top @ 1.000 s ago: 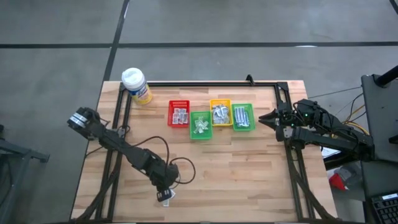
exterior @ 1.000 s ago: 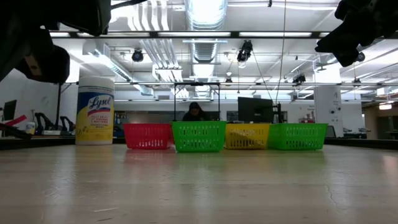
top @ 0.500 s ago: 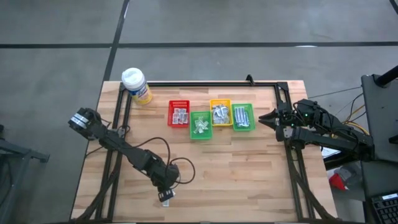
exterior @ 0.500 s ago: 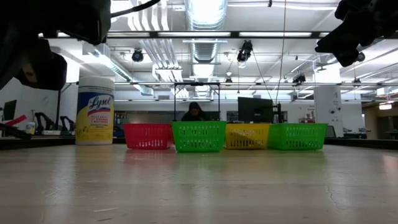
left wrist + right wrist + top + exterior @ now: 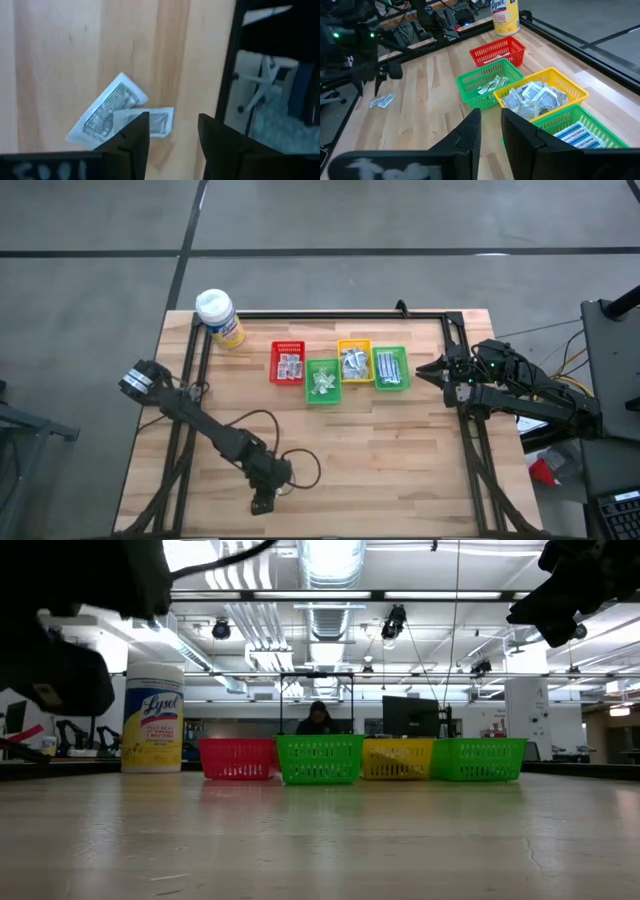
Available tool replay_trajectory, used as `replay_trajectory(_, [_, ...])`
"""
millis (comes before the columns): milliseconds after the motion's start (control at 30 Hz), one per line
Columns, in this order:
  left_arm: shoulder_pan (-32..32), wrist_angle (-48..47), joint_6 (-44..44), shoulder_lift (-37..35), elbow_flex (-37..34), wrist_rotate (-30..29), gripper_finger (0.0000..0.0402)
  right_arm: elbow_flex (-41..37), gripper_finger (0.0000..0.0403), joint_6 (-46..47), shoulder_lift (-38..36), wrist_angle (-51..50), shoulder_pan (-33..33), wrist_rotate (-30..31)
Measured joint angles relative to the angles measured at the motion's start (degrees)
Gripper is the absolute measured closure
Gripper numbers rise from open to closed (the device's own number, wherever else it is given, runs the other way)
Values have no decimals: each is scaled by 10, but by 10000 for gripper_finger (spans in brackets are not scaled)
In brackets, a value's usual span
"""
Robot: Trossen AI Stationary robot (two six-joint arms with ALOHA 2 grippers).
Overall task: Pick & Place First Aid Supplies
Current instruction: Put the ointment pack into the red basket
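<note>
This is a robotics lab or workshop in a large industrial hall. In the low view, exposed silver ducts [image 5: 322, 600], pipes and strip lights run across an open ceiling. Behind the wooden table [image 5: 400, 450] stand a dark monitor [image 5: 410, 717] and benches with equipment, and a person [image 5: 317, 718] sits far back. From above, the floor [image 5: 400, 220] is bare grey concrete, and a black metal frame [image 5: 330, 313] edges the table.

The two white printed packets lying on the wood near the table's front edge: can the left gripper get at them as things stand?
Probably yes. The left gripper hangs right over the two white printed packets, fingers apart, and nothing lies between them on the wooden table.
</note>
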Motion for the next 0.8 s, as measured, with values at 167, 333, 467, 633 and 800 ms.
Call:
replay_trajectory(167, [0,-3,26,22,0,15,242,0,335,0,0,0,0,0])
replay_trajectory(333, [0,-9,24,27,0,15,242,0,327,0,0,0,0,0])
replay_trajectory(467, [0,-20,-1,27,0,16,243,0,321,0,0,0,0,0])
replay_trajectory(633, [1,-43,-24,21,0,25,243,0,317,0,0,0,0,0])
replay_trajectory(800, [1,-73,-20,18,0,4,243,0,318,-1,0,0,0,0])
